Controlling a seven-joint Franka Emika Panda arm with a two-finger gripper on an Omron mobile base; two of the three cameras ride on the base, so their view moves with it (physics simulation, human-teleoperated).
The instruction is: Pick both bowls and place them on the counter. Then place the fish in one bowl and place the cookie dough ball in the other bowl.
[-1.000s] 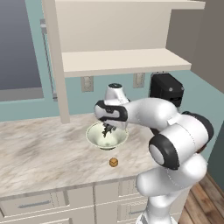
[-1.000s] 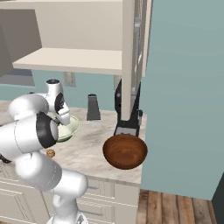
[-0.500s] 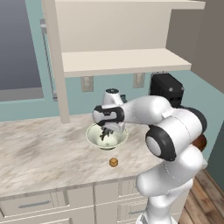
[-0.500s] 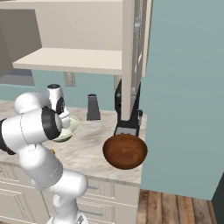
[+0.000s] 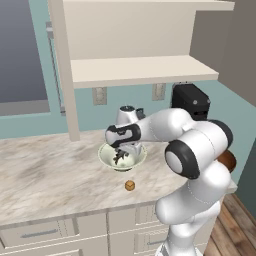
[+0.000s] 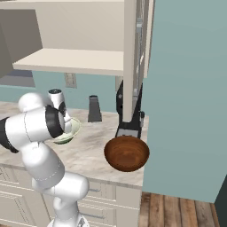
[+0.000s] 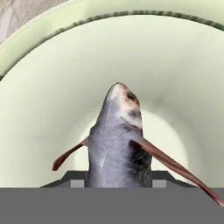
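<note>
Since a second ago the arm's elbow has swung further out toward the base and the wrist has turned a little above the cream bowl, while bowls, dough ball and cameras have kept their places. Largest in sight is the counter [image 5: 45, 175], marbled beige and grey with pale drawers beneath, and over it the cream shelf board [image 5: 145, 70] runs along the teal wall. On the worktop, in the left base view, the cream-white bowl [image 5: 107, 156] sits near the middle of the picture, with the gripper [image 5: 120, 156] reaching down into it from above; in the right base view the same bowl [image 6: 73, 128] peeks out at about 5 o'clock of the arm's wrist. Toward the counter's right end the reddish-brown bowl [image 6: 126, 153] stands well apart from the cream one, just in front of a black appliance [image 6: 128, 119] by the cabinet post. In the hand view the fish [image 7: 118, 144] rises between the finger tips, its grey body pointing to 12 o'clock with thin reddish fins spreading to 8 and 4 o'clock, and the pale green inside of the bowl [image 7: 52, 87] curves all round it; the jaws are pinching the fish at its lower end, inside the bowl. Smallest, the cookie dough ball [image 5: 129, 186] lies on the bare stone at about 6 o'clock of the cream bowl, near it but not touching.
</note>
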